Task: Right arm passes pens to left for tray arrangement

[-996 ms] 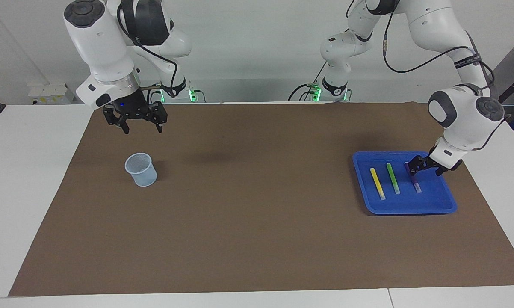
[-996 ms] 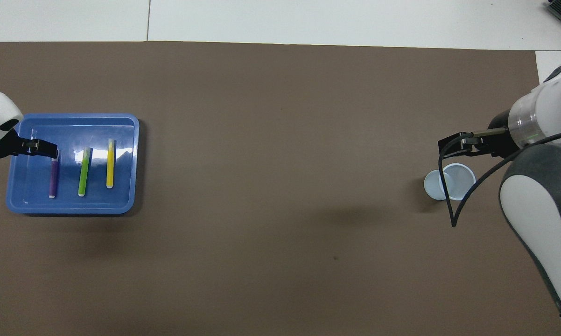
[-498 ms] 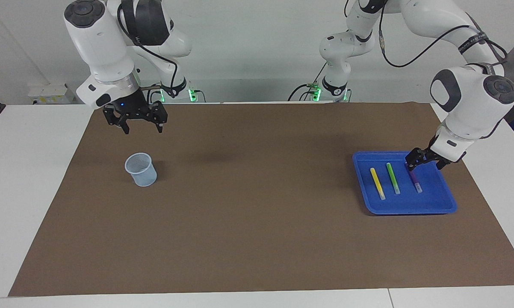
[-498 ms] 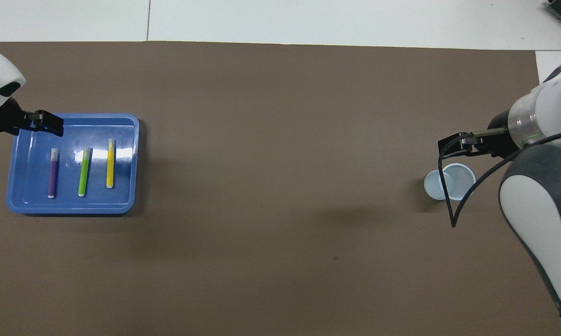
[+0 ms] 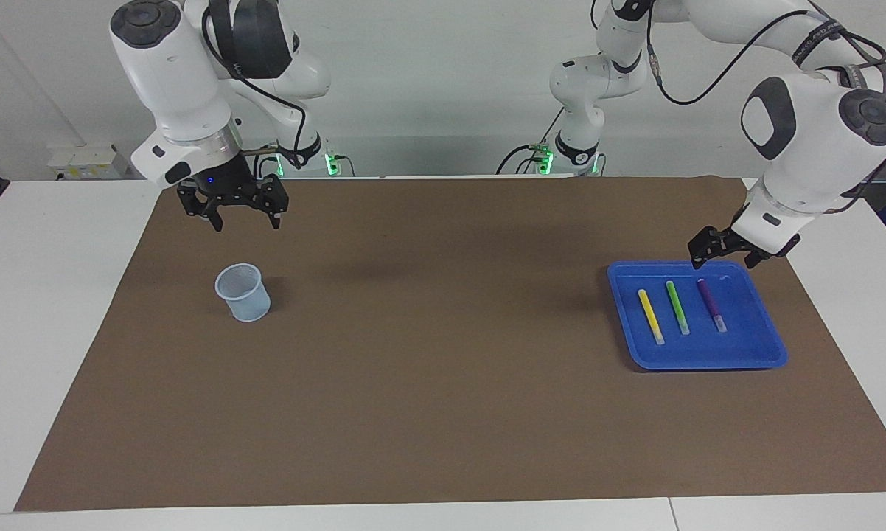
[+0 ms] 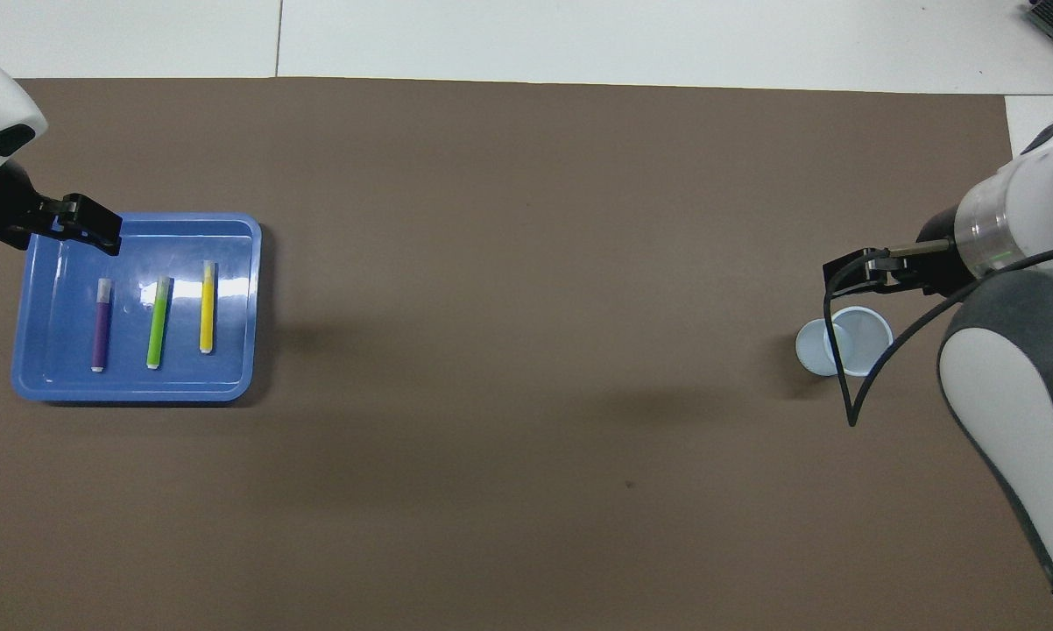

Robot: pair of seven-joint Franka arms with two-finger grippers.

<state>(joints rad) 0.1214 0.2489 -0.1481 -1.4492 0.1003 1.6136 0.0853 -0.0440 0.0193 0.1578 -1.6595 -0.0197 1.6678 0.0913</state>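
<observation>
Three pens lie in the blue tray, both grippers empty

Facing view: yellow pen (image 5: 650, 316), green pen (image 5: 677, 307), purple pen (image 5: 710, 304) lie side by side in the blue tray (image 5: 773, 354); left gripper (image 5: 719, 251), released, hangs over the tray's robot-side rim; right gripper (image 5: 241, 215), released, hangs over the mat near the pale cup (image 5: 243, 293).
Overhead view: the tray (image 6: 36, 386) sits by the mat's left-arm edge; the cup (image 6: 844, 341) by its right-arm edge.

No text, label, brand, number or sign can be read anywhere. A dark band on the left arm's cable (image 5: 809, 38) carries pale marks, but they are too small to make out.
</observation>
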